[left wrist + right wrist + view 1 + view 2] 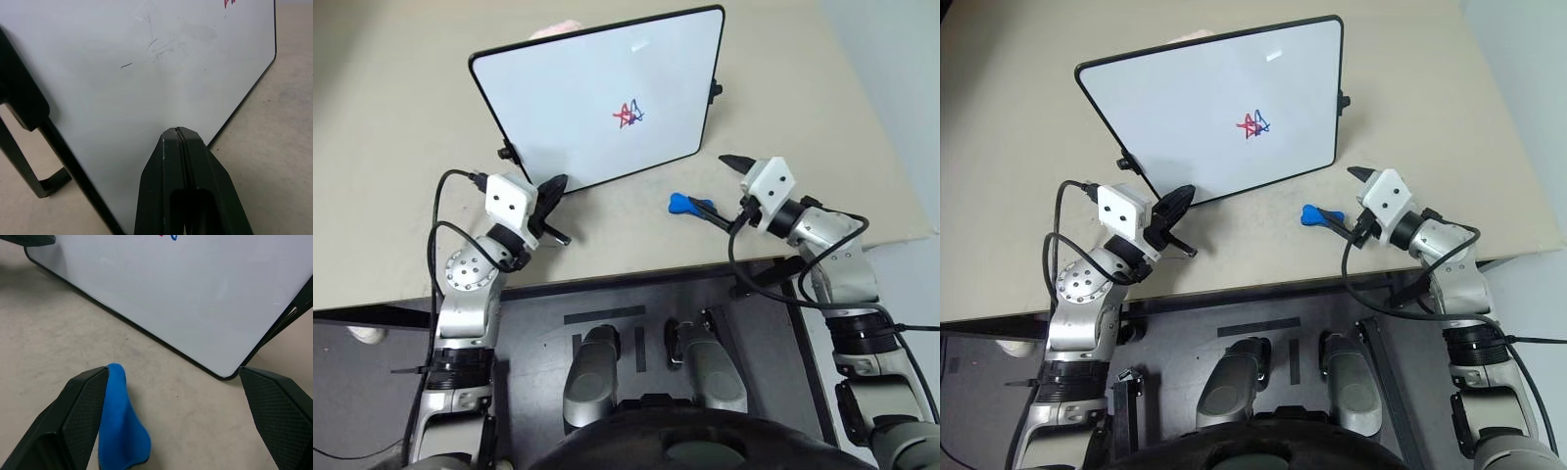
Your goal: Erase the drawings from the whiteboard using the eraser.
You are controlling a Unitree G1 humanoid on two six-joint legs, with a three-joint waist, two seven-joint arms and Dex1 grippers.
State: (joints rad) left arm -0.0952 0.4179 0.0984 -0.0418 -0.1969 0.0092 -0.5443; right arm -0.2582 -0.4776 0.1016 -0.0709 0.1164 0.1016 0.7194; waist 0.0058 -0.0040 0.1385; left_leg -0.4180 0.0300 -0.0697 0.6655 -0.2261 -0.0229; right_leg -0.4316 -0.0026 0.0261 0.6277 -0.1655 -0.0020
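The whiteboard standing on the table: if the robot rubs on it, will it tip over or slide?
The whiteboard leans back on a thin black stand, so a firm push might slide or tip it. It looks thin and probably light. The left end effector, shut, sits at its lower edge and may help steady it.

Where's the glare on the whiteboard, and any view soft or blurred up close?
Head views: a small bright glint on the whiteboard above the drawings, otherwise even light. Left wrist view: the shut left gripper looms large and slightly soft. Right wrist view: the eraser beside one finger looks mildly soft.
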